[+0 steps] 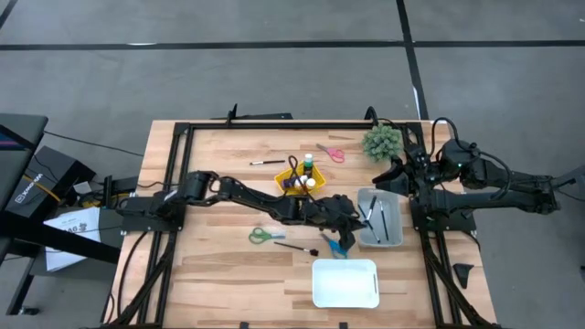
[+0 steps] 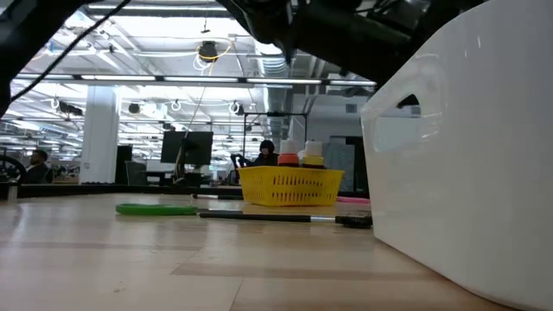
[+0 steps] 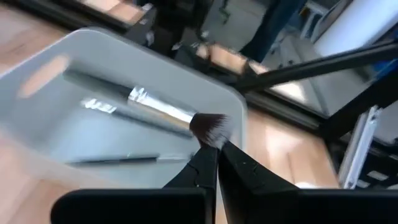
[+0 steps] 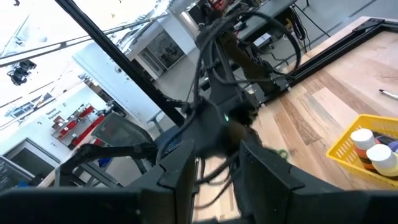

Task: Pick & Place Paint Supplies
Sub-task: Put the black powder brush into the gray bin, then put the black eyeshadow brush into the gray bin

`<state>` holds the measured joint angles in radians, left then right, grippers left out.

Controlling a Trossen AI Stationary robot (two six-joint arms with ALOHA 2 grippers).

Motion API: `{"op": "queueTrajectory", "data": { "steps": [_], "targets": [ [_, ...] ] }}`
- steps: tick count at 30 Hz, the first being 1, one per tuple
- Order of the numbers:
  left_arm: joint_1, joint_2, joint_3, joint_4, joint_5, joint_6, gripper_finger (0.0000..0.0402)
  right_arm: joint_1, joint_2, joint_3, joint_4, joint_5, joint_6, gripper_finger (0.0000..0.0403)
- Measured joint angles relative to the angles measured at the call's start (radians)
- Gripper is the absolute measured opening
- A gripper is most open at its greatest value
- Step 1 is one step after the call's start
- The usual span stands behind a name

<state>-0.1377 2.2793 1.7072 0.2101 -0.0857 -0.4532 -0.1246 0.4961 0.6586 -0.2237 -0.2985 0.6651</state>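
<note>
The left gripper (image 3: 216, 163) hovers over the grey plastic bin (image 3: 37, 74), fingers pressed shut on a brush. The silver-ferruled, dark-handled brush (image 3: 155, 111) is held over that bin, bristles between the fingertips. Light, stiff and prone to rolling, it is best pinched mid-handle. The right gripper (image 4: 214, 165), beside the bin, is half open, holding nothing.

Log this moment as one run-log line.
left gripper: shut, over grey bin | brushes in bin | right gripper: waiting by plant | yellow basket: holds bottles
</note>
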Motion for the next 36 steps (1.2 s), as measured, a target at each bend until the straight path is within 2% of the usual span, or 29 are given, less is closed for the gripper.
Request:
{"op": "queueTrajectory", "data": {
  "steps": [4,8,16,29,32,36],
  "targets": [
    [-0.001,0.045,0.045,-0.002,0.006,-0.024,0.0,0.0,0.0,0.0,0.0,-0.001,0.002,0.0123],
    [0.001,0.049,0.045,-0.018,-0.035,-0.027,0.0,0.0,-0.001,0.0,0.0,-0.01,0.01,0.0123],
    [0.005,0.049,0.045,-0.019,-0.031,-0.033,0.0006,0.0,-0.001,0.0,0.001,-0.016,0.012,0.0123],
    [0.004,0.027,0.045,0.103,-0.066,-0.018,0.0112,0.0,-0.002,0.0,0.001,-0.019,0.008,0.0123],
    [0.01,-0.025,0.046,0.049,-0.097,0.003,0.0121,0.0,-0.002,0.0,0.001,-0.019,0.008,0.0123],
    [0.016,-0.134,0.045,-0.181,-0.264,0.012,0.0117,0.0,-0.002,0.0,0.002,-0.018,0.008,0.0123]
  ]
}}
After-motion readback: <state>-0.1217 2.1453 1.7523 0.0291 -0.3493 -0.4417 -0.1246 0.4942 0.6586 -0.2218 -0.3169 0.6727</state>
